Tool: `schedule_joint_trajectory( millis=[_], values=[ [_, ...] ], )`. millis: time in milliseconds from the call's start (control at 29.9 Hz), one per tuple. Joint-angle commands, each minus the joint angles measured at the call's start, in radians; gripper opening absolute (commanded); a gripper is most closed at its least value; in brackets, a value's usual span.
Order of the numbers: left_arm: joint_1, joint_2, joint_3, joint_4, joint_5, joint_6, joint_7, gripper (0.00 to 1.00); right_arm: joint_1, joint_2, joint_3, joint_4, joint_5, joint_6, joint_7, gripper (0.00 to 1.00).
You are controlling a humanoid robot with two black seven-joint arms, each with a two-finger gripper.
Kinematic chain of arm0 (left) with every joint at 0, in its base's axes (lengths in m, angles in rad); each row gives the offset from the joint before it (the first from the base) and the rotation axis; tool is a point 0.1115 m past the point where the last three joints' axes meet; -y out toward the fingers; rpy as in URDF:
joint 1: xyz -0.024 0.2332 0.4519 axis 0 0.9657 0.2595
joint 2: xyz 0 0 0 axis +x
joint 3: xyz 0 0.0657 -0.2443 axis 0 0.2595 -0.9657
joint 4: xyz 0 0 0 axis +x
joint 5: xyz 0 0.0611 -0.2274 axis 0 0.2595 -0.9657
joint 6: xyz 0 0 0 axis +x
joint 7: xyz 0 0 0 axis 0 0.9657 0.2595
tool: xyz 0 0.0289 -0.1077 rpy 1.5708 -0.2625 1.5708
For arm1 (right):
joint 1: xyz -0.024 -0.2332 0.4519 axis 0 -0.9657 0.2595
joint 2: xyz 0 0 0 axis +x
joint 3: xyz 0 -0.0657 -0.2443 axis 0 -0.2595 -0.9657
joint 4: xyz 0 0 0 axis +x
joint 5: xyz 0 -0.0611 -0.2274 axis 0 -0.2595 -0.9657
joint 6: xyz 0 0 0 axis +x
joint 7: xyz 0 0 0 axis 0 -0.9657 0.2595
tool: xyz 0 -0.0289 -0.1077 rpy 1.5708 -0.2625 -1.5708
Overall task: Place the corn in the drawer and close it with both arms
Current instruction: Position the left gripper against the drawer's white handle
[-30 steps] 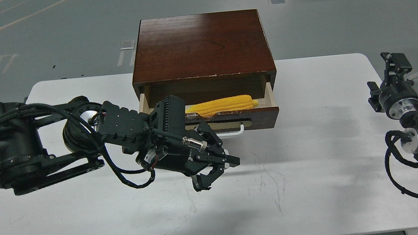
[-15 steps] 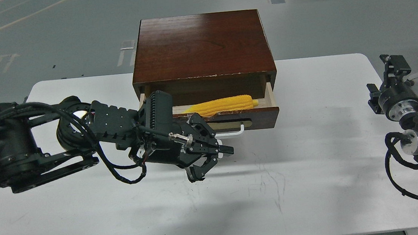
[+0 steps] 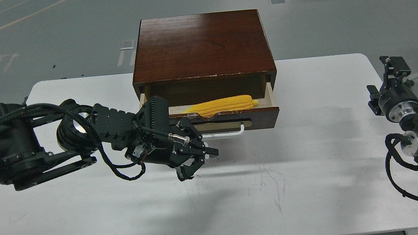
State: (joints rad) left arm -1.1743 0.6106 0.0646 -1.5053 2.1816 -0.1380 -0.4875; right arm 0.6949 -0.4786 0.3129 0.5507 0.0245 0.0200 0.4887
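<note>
The yellow corn lies lengthwise inside the open drawer of the dark brown cabinet. The drawer front shows its tan plate and white bar handle. My left gripper hovers over the table just in front of the drawer's left half, fingers spread, empty. My right arm stands at the table's right edge, far from the drawer. Its gripper points away and is open, its fingers apart.
The cabinet sits at the back middle of the white table. The table front carries faint scuff marks. The grey floor lies beyond the table, with a white desk leg at the far right.
My left gripper has drawn back to the left and lower, away from the drawer front. The corn, drawer and right arm have stayed put.
</note>
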Motion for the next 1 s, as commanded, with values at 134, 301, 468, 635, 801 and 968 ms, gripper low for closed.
schedule_joint_trajectory(
  millis=[134,301,468,635,801,968],
  values=[
    [0.01,-0.008,0.018,-0.003,0.0,0.0,0.0,0.0,-0.002,0.0,-0.001,0.0,0.0,-0.002,0.0,1.0],
    [0.005,-0.009,0.023,-0.003,0.0,0.0,0.0,0.0,-0.008,0.0,-0.001,0.0,0.0,0.0,0.0,1.0],
    [0.013,-0.011,0.023,-0.015,0.0,0.0,-0.001,0.0,-0.014,0.0,0.0,0.0,0.0,0.0,0.0,1.0],
    [0.01,-0.005,0.021,-0.015,0.0,-0.003,0.024,0.0,-0.014,0.0,-0.001,0.0,0.0,0.0,0.0,1.0],
    [0.008,0.011,0.017,-0.012,0.0,0.032,0.069,0.0,-0.015,0.0,-0.003,0.0,0.0,0.002,0.0,1.0],
    [0.005,0.006,0.018,-0.007,0.0,0.086,0.076,0.0,-0.017,0.0,-0.003,0.0,0.0,0.002,0.0,1.0]
  ],
)
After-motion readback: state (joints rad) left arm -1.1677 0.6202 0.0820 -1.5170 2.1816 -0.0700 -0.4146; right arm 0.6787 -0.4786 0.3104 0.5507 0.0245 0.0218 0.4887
